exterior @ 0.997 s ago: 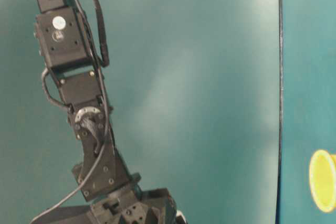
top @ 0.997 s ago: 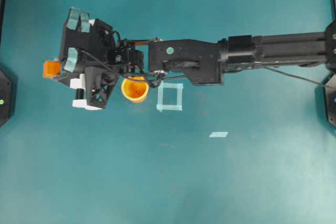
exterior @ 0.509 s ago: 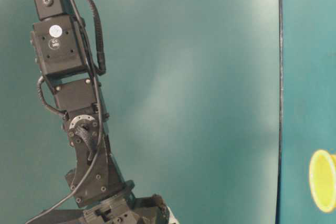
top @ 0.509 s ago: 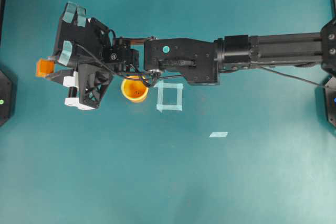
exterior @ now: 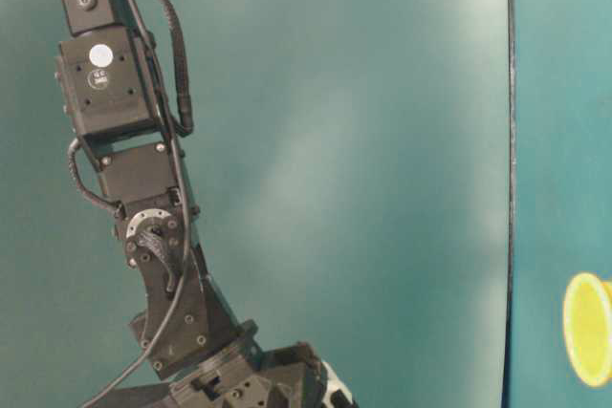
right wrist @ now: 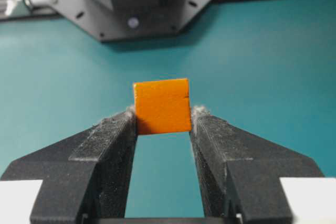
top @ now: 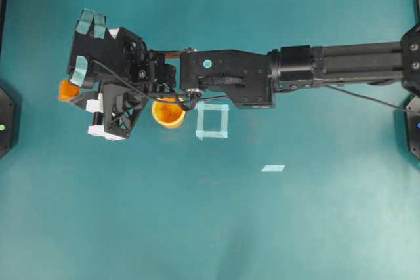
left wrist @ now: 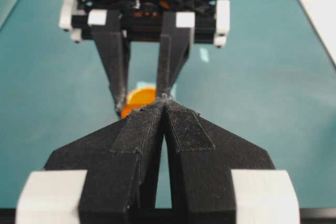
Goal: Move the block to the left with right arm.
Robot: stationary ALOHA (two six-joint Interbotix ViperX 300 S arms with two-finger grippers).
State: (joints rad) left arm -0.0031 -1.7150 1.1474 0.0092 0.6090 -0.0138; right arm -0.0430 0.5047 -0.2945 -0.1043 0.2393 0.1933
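A round yellow-orange plastic cup (top: 168, 113) stands upright just behind the right arm's black gripper (right wrist: 164, 121), beside its wrist; what lies inside cannot be told. The gripper's jaws, partly parted, clamp the small orange cube (right wrist: 161, 105) between their fingertips (right wrist: 118, 129). The left arm's black gripper (left wrist: 166, 100) has its jaws pressed together, holding nothing.

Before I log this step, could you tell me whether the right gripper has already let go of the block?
No, the right gripper has the block pinched between its two fingertips in the right wrist view.
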